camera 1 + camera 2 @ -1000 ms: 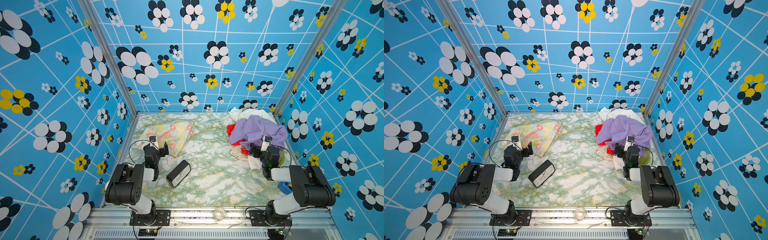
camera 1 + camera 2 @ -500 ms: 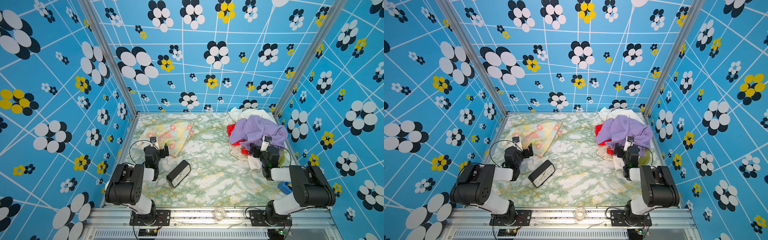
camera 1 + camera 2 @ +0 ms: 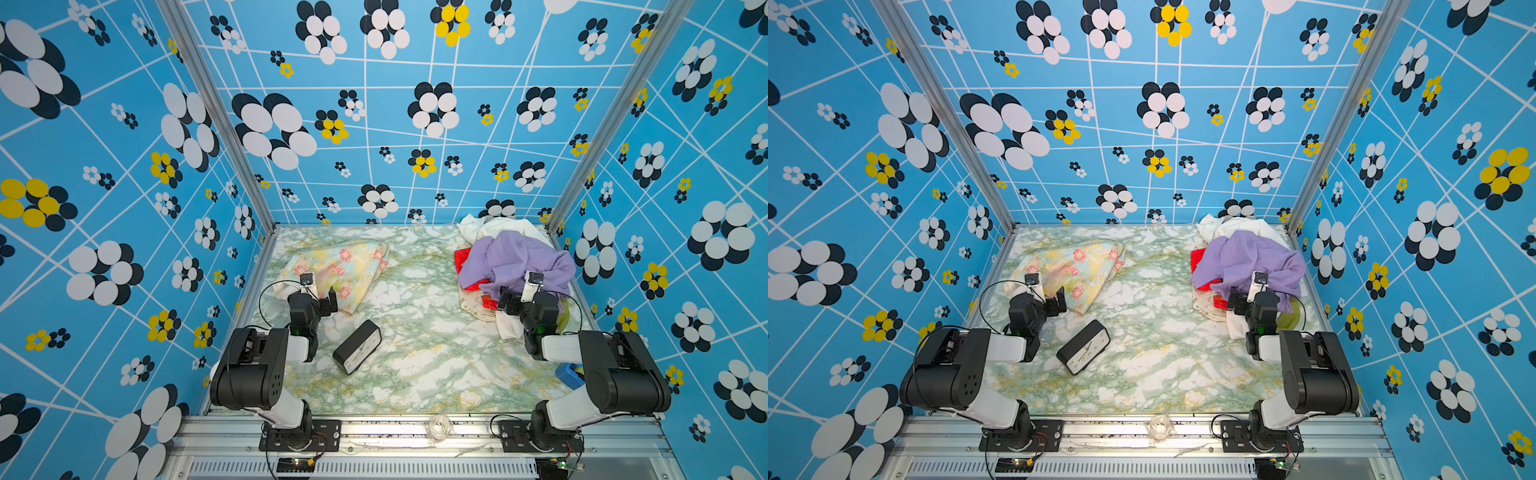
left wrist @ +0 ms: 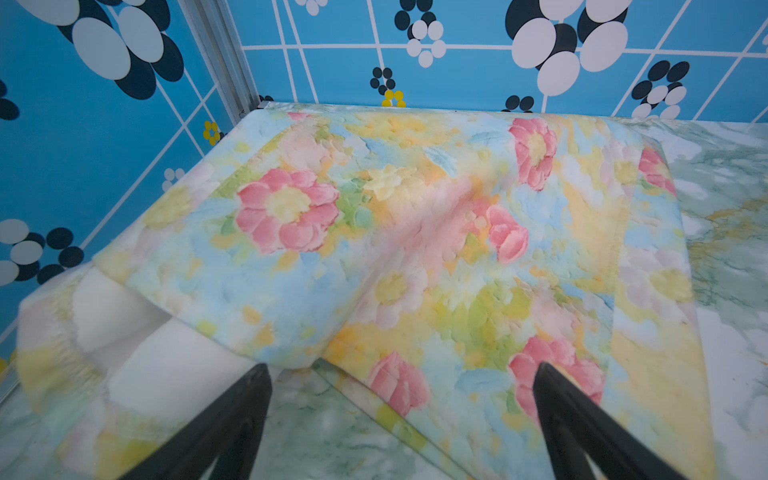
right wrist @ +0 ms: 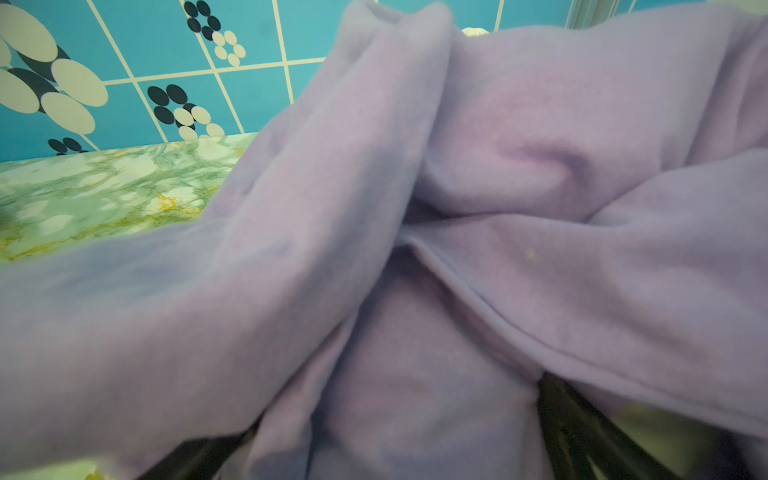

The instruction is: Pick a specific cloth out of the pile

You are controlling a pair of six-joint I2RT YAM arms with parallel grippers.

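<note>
Cloth (image 3: 337,269) printed with pink flowers on pale yellow is lying loosely folded on the marbled table (image 3: 419,332), just beyond the black clock (image 3: 356,347) and slightly toward the left arm's side of it. The left gripper (image 3: 323,297) is hovering between the clock and the cloth (image 4: 415,249), jaws standing wide apart with nothing clamped; one fingertip (image 4: 544,374) is overlapping the cloth's near edge, though contact is unclear. Well to the right of the clock, the pile (image 3: 513,266) is sitting heaped, a lavender cloth (image 5: 519,187) draping its top. The right gripper (image 3: 505,297) is reaching into that heap, jaws spread fully, lavender folds lying across its fingers (image 5: 573,428).
</note>
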